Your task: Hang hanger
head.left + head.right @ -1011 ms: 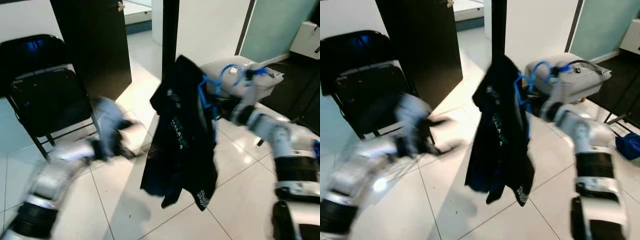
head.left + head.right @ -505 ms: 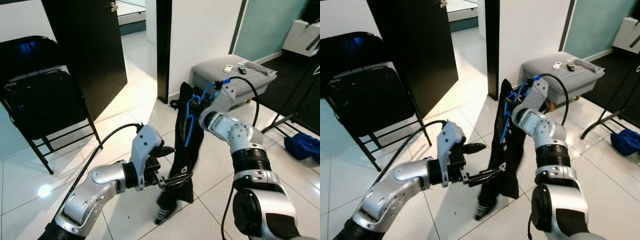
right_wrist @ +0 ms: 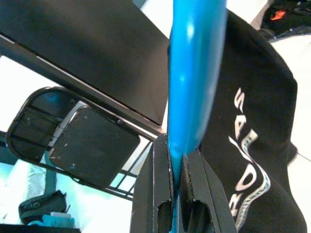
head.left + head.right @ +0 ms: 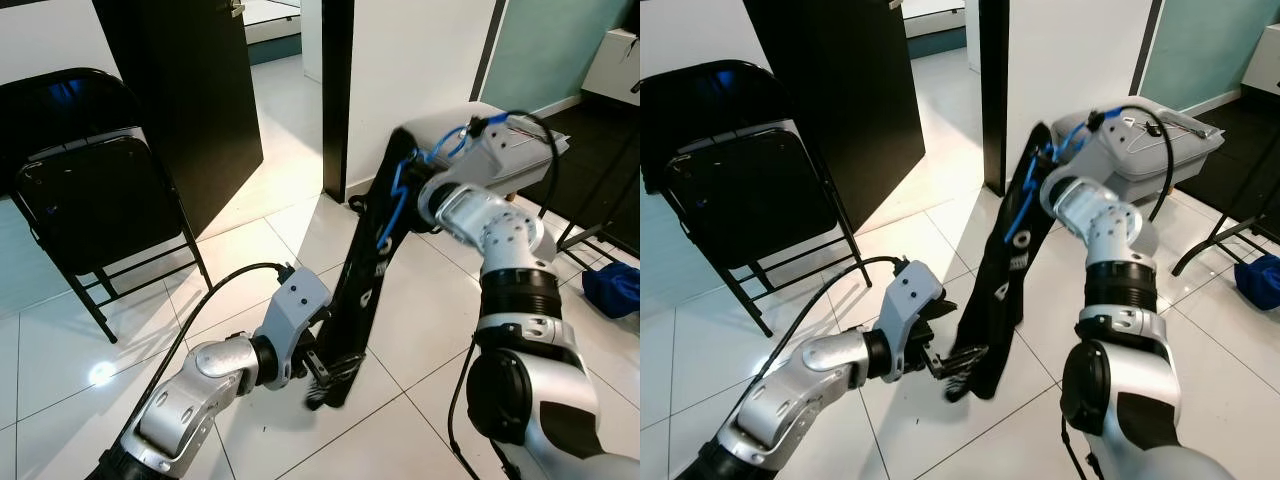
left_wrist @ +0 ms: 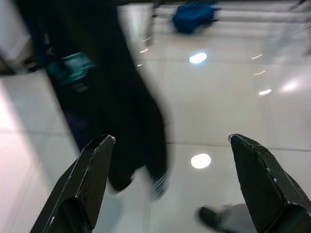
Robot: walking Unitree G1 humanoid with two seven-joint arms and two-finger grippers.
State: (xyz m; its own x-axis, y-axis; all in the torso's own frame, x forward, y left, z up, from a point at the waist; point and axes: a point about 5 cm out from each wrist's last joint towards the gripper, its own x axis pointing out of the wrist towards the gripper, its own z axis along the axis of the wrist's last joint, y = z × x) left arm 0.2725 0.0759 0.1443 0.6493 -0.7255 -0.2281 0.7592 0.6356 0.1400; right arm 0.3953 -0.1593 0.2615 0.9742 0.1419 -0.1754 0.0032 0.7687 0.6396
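A blue hanger carries a black garment with pale lettering, hanging as a long narrow strip above the floor tiles. My right gripper is shut on the hanger and holds it up at about chest height, in front of the white wall. Low down, my left gripper is open right at the garment's bottom hem. In the left wrist view both fingers stand wide apart with the dark garment hanging just ahead of them, blurred.
A black folding chair stands at the left, beside a dark door. A black door frame rises behind the garment. A grey padded stool and a blue bag lie to the right.
My right gripper has turned the hanger at about the same height, and the garment now hangs stretched and narrow. My left gripper stays low by the hem.
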